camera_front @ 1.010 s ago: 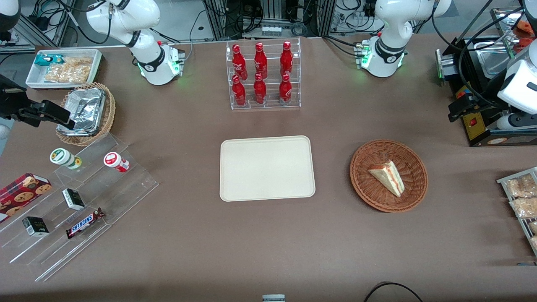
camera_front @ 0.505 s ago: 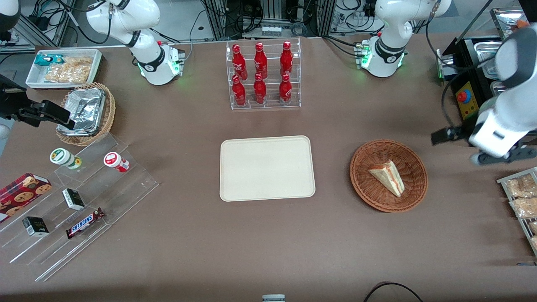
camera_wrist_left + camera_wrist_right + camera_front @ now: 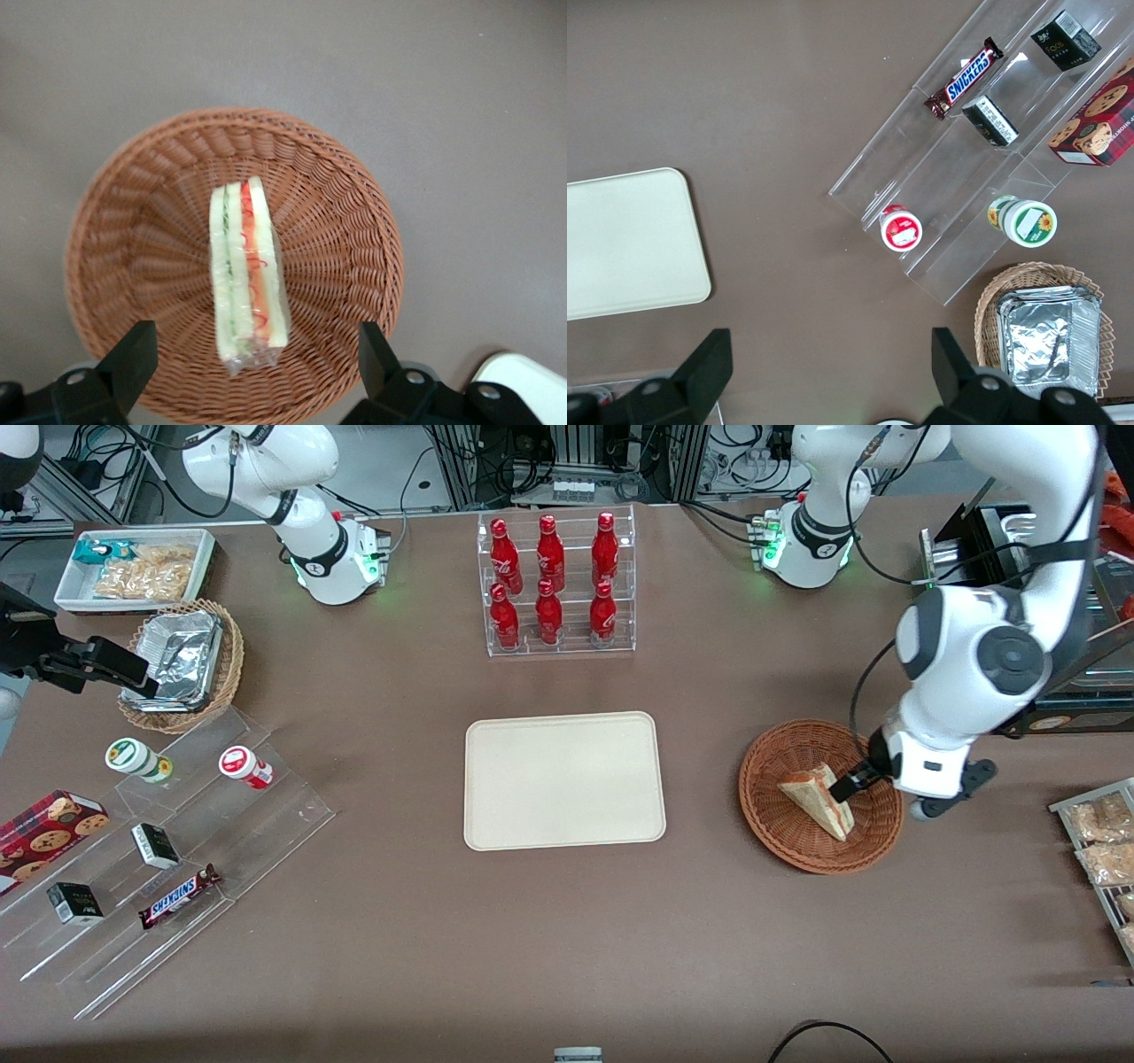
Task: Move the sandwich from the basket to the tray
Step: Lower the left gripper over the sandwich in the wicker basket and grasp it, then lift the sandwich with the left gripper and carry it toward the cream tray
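Note:
The sandwich (image 3: 808, 794), a white bread wedge with red and green filling in clear wrap, lies in the round reddish-brown wicker basket (image 3: 769, 755). My left gripper (image 3: 846, 785) hangs well above the basket, over the sandwich's wide end. In the left wrist view the gripper (image 3: 255, 345) is open, its two black fingers (image 3: 135, 352) standing wide apart on either side of the sandwich (image 3: 247, 266), above the basket (image 3: 354, 221), holding nothing. The cream tray (image 3: 563, 779) lies flat beside the basket, toward the parked arm's end, and also shows in the right wrist view (image 3: 629, 239).
A clear rack of red bottles (image 3: 558, 584) stands farther from the front camera than the tray. A black machine (image 3: 1005, 691) and a rack of snack packets (image 3: 1103, 850) flank the basket at the working arm's end. A stepped acrylic shelf (image 3: 168, 841) and a foil-lined tan basket (image 3: 182, 664) sit at the parked arm's end.
My left arm has swung in from the working arm's end of the table, and the gripper has come over the basket and the sandwich. The sandwich and basket have not moved.

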`<state>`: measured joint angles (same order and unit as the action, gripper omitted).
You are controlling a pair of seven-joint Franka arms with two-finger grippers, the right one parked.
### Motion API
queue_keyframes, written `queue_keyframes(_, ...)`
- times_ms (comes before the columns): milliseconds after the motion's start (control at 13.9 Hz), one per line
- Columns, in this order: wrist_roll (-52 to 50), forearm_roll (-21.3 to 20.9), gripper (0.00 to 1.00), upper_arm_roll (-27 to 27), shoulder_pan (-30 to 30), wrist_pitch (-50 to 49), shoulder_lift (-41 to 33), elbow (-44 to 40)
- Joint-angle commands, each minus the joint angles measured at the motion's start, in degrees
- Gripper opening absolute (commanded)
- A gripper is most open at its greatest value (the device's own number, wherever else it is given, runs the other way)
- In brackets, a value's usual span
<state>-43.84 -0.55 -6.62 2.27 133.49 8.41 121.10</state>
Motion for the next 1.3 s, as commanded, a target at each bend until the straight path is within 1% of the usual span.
queue_keyframes(0, -3.4, -0.2, 1.00, 0.1, 0.1, 6.8, -1.2, 7.2)
queue_keyframes(216, -4.6, -0.2, 1.00, 0.1, 0.1, 7.5, 2.7, 7.3)
queue_keyframes(433, -5.1, 0.0, 1.00, 0.1, 0.1, 12.2, 6.6, 7.2)
queue_keyframes(505, -5.2, 0.0, 0.97, 0.1, 0.2, 14.0, 7.8, 7.2)
queue_keyframes(577, -5.3, 0.0, 0.73, 0.1, 0.1, 14.4, 8.3, 7.2)
queue_keyframes(649, -5.3, 0.0, 0.33, 0.1, 0.1, 14.4, 8.4, 7.0)
queue_keyframes(722, -5.1, 0.0, 0.11, 0.1, 0.0, 14.3, 8.3, 6.7)
queue_keyframes(794, -5.1, 0.0, 0.06, 0.1, 0.0, 13.8, 8.1, 5.6)
queue_keyframes(938, -4.9, 0.0, 0.04, 0.1, 0.1, 10.2, 6.3, 3.7)
queue_keyframes(1155, -4.8, -0.2, 0.04, -0.1, 0.2, -5.5, 0.5, -2.9)
queue_keyframes(1227, -4.9, -0.2, 0.04, -0.4, 1.0, -11.9, -1.3, -6.5)
